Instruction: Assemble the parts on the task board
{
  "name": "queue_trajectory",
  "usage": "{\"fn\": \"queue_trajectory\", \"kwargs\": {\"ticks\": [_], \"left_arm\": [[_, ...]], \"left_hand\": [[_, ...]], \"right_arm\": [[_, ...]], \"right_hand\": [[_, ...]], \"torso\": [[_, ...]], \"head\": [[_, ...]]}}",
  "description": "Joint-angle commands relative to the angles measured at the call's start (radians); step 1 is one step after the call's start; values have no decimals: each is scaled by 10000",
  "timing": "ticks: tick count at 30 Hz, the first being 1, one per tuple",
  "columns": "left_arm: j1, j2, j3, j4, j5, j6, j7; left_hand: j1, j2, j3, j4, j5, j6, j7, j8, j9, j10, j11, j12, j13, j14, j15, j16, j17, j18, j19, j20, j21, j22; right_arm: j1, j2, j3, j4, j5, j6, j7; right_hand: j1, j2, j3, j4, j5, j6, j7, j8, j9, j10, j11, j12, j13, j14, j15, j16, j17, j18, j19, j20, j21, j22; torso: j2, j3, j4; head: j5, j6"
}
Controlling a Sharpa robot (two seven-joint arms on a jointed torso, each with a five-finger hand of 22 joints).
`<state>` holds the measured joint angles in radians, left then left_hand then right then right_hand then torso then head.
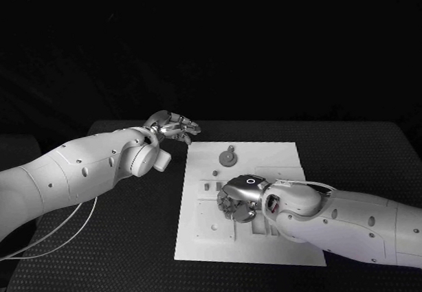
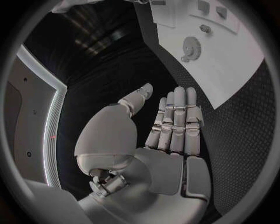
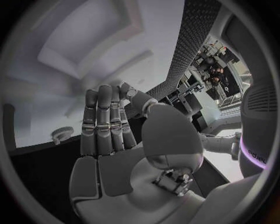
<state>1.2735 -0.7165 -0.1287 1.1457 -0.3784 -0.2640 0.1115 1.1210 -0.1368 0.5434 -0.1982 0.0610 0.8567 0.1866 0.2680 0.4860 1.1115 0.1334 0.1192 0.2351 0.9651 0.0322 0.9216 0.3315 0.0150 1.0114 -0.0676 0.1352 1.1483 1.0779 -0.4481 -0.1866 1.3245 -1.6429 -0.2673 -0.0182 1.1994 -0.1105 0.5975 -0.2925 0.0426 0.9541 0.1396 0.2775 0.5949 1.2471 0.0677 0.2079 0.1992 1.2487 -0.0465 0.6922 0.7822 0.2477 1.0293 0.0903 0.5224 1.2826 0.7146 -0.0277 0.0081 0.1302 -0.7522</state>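
The white task board [image 1: 272, 156] lies in the middle of the black table. A round gear-shaped part [image 1: 229, 157] sits near its far edge, also seen in the left wrist view [image 2: 191, 46] and the right wrist view [image 3: 60, 134]. Small parts [image 1: 212, 185] stand in the board's left half. My right hand [image 1: 238, 199] hovers low over the board's middle, fingers curled and side by side [image 3: 108, 135], holding nothing. My left hand [image 1: 173, 128] hangs off the board's far left corner, palm flat and empty [image 2: 172, 135].
Black textured table [image 1: 130, 249] surrounds the board [image 2: 233, 70] on all sides. A pale cable [image 1: 50, 244] loops under my left arm at the table's left. Another small peg [image 2: 205, 29] stands on the board beyond the gear.
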Motion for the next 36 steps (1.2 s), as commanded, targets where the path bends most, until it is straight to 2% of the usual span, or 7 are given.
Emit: {"fn": "queue_trajectory", "kwargs": {"ticks": [1,12,27,34,36], "left_arm": [[27,-1,8,22,-40,93,70],[27,-19,7,25,-40,103,68],[28,-56,7,14,-42,113,58],[28,-74,6,13,-42,115,82],[27,-79,6,14,-42,113,102]], "left_hand": [[-54,22,-7,64,-10,-75,14,56,-10,-75,15,34,-16,67,2,-69,17,53,55,13,-40,-10],[-44,16,-8,60,-11,-75,13,61,-11,-75,14,40,-17,70,1,-72,24,54,59,12,-45,-10],[-20,12,-7,49,-11,-76,12,67,-13,-75,12,49,-20,74,-1,-76,34,56,66,10,-51,-8],[-15,10,-8,47,-12,-76,12,69,-13,-76,11,52,-21,75,-1,-78,38,56,69,10,-54,-8],[-14,10,-8,47,-11,-75,11,70,-13,-76,11,53,-21,76,-1,-78,39,56,70,10,-54,-8]], "right_arm": [[-30,-25,-27,-78,174,50,51],[-30,-76,-27,-109,174,90,73],[-15,-355,-24,12,209,-138,-55],[205,-642,13,331,533,-428,14],[325,-815,91,484,783,-546,89]], "right_hand": [[-40,-108,-77,1,48,-116,44,-67,-33,-52,27,-69,6,3,82,4,22,141,47,-10,-21,18],[-74,-298,-116,-3,47,-291,125,-153,-60,-167,81,-180,33,-98,135,-34,65,140,-38,12,-74,59],[-100,-409,-146,3,47,-332,146,-168,-62,-198,104,-223,59,-157,159,-60,86,135,-93,40,-106,87],[-130,-517,-172,8,47,-393,178,-196,-70,-258,128,-276,71,-181,181,-71,106,140,-113,55,-117,115],[-145,-536,-178,13,47,-407,185,-202,-73,-274,135,-290,74,-180,187,-70,112,141,-111,59,-116,123]], "torso": [[2,-1,2],[2,1,-2],[3,11,7],[0,9,-1],[1,11,-2]], "head": [[-3,9],[-16,-11],[-51,-3],[-89,45],[-106,76]]}}
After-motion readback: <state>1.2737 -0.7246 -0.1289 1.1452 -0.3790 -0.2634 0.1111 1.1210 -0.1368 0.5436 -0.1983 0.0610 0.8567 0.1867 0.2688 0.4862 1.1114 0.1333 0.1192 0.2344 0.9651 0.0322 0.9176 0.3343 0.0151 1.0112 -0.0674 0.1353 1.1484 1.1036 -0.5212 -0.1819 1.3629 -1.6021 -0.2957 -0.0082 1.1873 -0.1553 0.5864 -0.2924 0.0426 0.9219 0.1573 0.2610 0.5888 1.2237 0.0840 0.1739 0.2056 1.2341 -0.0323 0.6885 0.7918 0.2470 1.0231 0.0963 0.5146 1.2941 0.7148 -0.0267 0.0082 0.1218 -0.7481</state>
